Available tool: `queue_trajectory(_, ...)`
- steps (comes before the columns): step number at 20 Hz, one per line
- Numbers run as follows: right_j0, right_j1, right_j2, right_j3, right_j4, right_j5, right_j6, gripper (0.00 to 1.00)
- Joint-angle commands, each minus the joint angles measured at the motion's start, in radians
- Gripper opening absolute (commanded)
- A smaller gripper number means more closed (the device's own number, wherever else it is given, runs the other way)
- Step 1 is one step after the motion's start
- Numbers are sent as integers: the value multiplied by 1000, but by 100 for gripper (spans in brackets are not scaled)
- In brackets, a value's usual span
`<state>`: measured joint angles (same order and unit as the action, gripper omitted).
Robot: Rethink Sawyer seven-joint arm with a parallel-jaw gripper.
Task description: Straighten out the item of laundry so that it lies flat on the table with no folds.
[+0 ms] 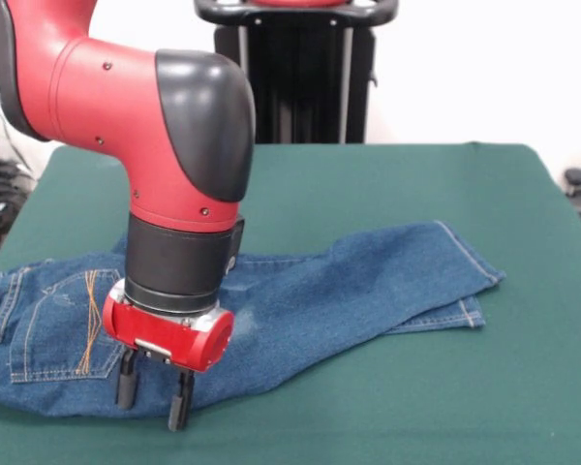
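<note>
The gripper point(154, 394) hangs with fingers apart over the jeans point(300, 305), near edge. Closing there may bunch denim instead of flattening the stacked legs at right.

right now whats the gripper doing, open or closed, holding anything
Gripper: open, fingers apart, holding nothing, low over the near edge of the jeans.

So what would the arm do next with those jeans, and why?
Probably lower the hand a little and close it on the near edge of the jeans. Its fingers stand apart right over that edge, gripping nothing, while one leg lies on top of the other at the right end, so the jeans are not yet flat on the table.
</note>
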<state>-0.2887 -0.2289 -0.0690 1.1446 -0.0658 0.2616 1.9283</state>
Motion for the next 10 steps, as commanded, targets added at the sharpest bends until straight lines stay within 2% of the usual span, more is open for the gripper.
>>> queue_trajectory(1, 44, 26, 32, 70, 55, -74, 225, 100)
queue_trajectory(3, 48, 26, 27, 72, 45, -82, 209, 100)
queue_trajectory(4, 44, 25, 34, 80, 49, -85, 206, 0)
queue_trajectory(10, 42, 20, 41, 101, 56, -109, 217, 0)
